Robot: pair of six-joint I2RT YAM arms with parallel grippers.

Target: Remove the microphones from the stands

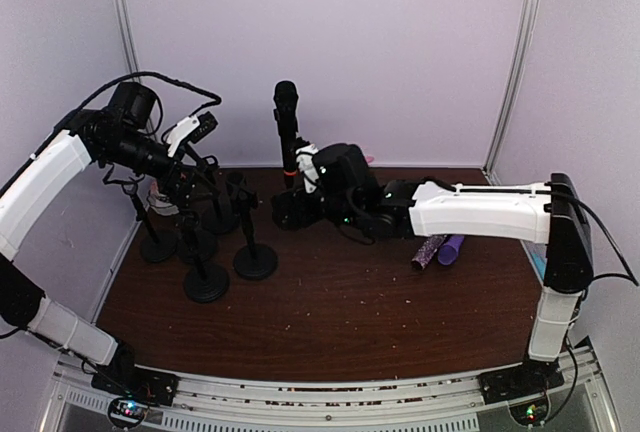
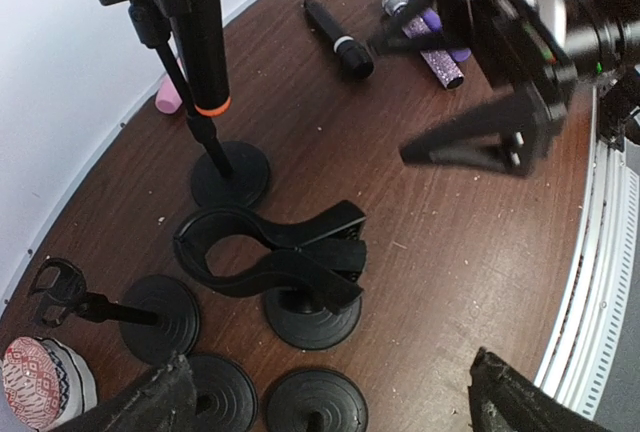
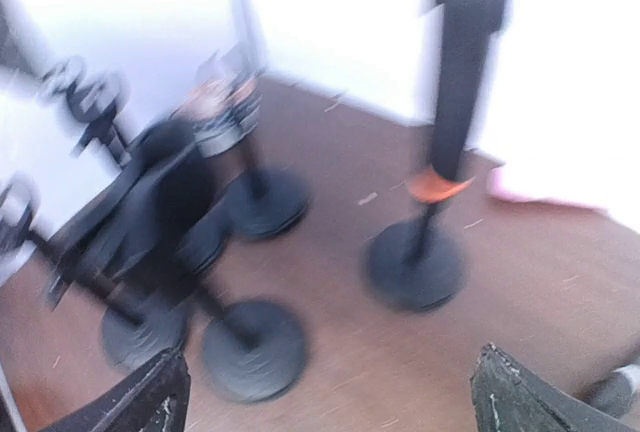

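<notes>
A black microphone (image 1: 286, 117) with an orange ring stands upright in its stand (image 2: 230, 174) at the back of the table. It also shows in the left wrist view as the microphone (image 2: 198, 22), and blurred in the right wrist view as the microphone (image 3: 458, 62) over the stand base (image 3: 414, 262). My right gripper (image 1: 290, 210) is raised beside the stand, open and empty; the right gripper (image 2: 390, 102) shows spread fingers, and in its own view the right gripper (image 3: 335, 402) holds nothing. My left gripper (image 1: 200, 187), seen from its wrist as the left gripper (image 2: 325, 412), hangs open above the empty stands.
Several empty clip stands (image 1: 225, 247) crowd the left side, one with a wide clip (image 2: 270, 252). A black microphone (image 2: 338, 39) and a purple glitter one (image 2: 435, 47) lie on the table. A patterned cup (image 2: 40, 382) sits by the left wall, and a pink object (image 2: 168, 102) lies at the back.
</notes>
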